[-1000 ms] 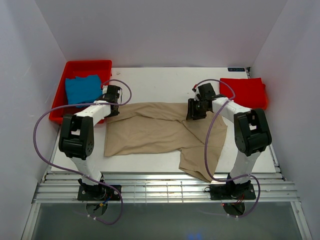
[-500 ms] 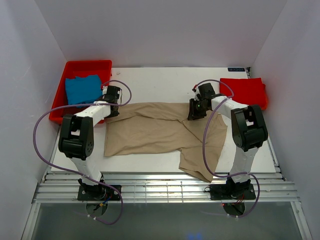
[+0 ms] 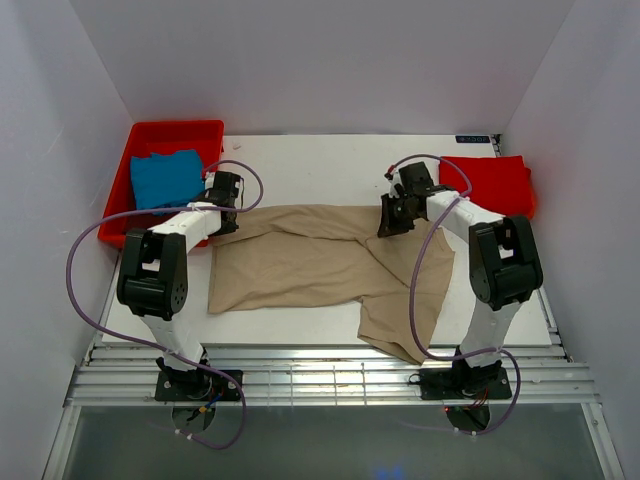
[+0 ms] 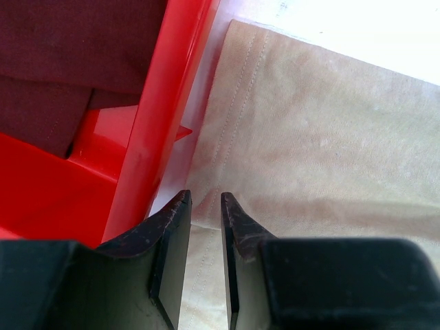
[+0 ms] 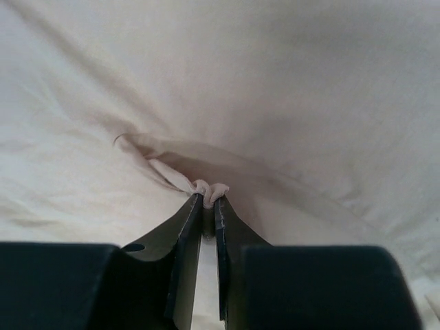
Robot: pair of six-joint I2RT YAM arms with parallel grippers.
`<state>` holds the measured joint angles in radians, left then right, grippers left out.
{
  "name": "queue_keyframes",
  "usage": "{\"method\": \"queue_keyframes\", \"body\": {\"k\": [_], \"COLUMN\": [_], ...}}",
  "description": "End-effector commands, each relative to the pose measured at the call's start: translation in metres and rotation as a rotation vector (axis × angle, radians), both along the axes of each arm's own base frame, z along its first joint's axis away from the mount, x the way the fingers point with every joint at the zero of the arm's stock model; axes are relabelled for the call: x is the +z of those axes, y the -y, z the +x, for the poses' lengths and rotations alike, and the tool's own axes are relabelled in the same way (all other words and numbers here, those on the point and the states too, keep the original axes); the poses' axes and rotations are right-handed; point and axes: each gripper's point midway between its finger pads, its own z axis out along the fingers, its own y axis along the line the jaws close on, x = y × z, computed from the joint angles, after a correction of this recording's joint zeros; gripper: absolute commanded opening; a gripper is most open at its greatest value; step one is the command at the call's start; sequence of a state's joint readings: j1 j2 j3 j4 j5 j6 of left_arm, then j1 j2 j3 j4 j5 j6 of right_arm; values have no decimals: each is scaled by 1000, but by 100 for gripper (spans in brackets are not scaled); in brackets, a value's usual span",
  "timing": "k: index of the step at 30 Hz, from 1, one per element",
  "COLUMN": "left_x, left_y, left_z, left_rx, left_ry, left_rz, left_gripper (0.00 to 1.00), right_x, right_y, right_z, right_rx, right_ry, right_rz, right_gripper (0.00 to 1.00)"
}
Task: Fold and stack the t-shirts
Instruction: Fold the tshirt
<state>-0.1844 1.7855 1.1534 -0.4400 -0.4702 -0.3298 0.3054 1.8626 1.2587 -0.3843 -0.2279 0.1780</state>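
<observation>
Hard to make out: in the top view both arms' wrists cover their own fingertips. In the left wrist view it is unclear whether any cloth is gripped.
Cut off: the right wrist view shows only tan cloth, with no edge of it in frame.
Tan shirt [image 3: 310, 262]: spread out and creased across the middle of the tabletop [image 3: 320, 165]. Its lower right part reaches the near edge.
Left pincer [image 4: 204, 199]: at the shirt's upper left corner, just beside the wall of the tray [image 4: 161, 117]. The jaws stand a narrow slit apart, with the tips at a ridge of stitched hem.
Right pincer [image 5: 208, 199]: at the shirt's upper right, clamped on a small bunched fold of tan cloth. Creases run out from the tips.
Red shirt [image 3: 490, 185]: folded at the right rear of the tabletop, just right of the right pincer.
Blue shirt [image 3: 165, 178]: folded inside the tray at upper left.
Writing: a small dark label [image 3: 473, 139] sits at the far right edge of the tabletop, too small to read.
</observation>
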Motion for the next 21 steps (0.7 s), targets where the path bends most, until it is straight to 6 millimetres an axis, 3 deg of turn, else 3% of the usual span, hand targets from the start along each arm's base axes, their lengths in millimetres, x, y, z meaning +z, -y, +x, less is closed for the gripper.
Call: {"method": "queue_keyframes", "body": {"k": [1, 5, 11, 15, 19, 21], "left_x": [21, 18, 15, 13, 13, 13], "left_y": [-1, 0, 2, 3, 4, 4], "left_z": [4, 5, 7, 9, 10, 10], "left_rx": [4, 6, 5, 4, 2, 1], "left_ry": [64, 60, 56, 51, 53, 53], "left_rz": [-15, -25, -33, -34, -35, -34], "left_gripper": [35, 35, 35, 34, 34, 35], "right_x": [46, 50, 20, 4, -2, 4], "right_y": [-7, -12, -30, -46, -53, -54], "right_z": [-5, -35, -99, -129, -138, -134], "right_rx": [45, 81, 165, 222, 255, 259], "right_ry": [63, 33, -86, -149, -159, -146], "right_rz": [52, 71, 100, 104, 73, 59], "right_gripper": [18, 18, 18, 18, 21, 37]}}
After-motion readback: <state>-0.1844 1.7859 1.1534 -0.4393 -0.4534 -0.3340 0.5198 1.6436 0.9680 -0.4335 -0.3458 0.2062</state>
